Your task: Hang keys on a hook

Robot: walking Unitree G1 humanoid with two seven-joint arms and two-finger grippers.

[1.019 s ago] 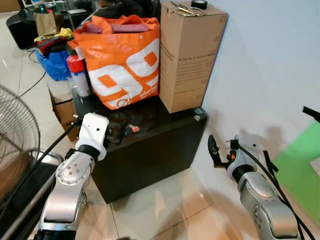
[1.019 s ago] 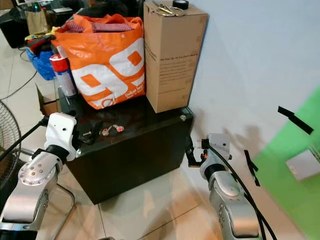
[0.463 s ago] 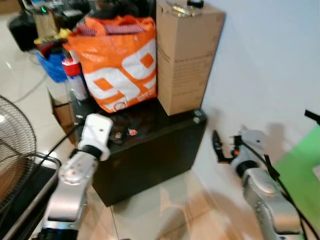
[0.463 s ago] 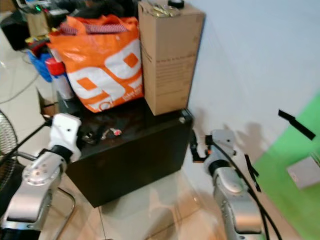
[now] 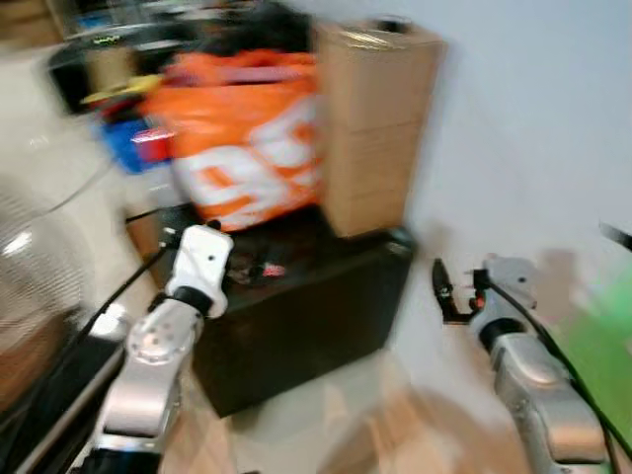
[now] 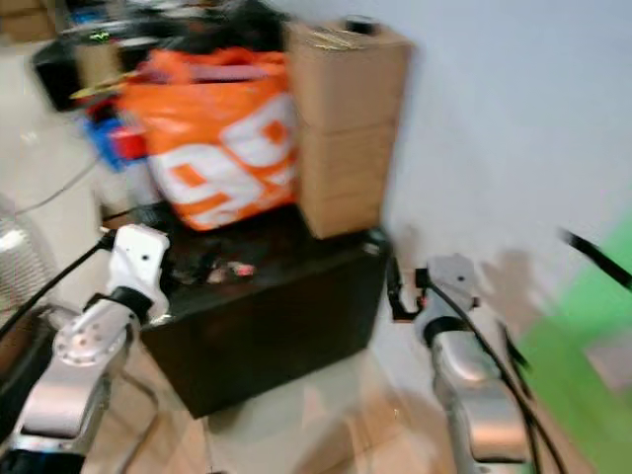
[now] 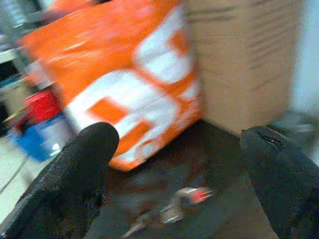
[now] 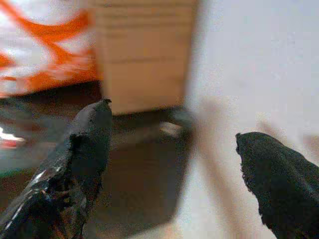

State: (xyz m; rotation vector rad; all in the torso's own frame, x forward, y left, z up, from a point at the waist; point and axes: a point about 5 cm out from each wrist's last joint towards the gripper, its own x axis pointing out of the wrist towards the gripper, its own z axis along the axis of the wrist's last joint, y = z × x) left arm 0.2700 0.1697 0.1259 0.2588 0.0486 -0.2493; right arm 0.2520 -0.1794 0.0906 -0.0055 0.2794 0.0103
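The picture is blurred by motion. The keys (image 5: 265, 270), silvery with a red tag, lie on top of a black cabinet (image 5: 326, 296); the left wrist view shows them (image 7: 182, 201) a short way ahead of the fingers. My left gripper (image 5: 237, 269) hovers at the cabinet's near left edge, open, its two fingers wide apart with nothing between them. Open as well, my right gripper (image 5: 441, 291) is held up beside the cabinet's right side, near the white wall. I see no hook.
An orange bag (image 5: 247, 163) and a tall cardboard box (image 5: 375, 118) stand at the back of the cabinet. A fan (image 5: 30, 267) is at the left, clutter with a red-capped can (image 5: 148, 143) behind. The white wall (image 5: 533, 148) runs along the right; tiled floor lies below.
The whole picture has shifted and blurred, so the camera is moving. Both grippers have moved a little relative to the cabinet, and the keys lie where they were.
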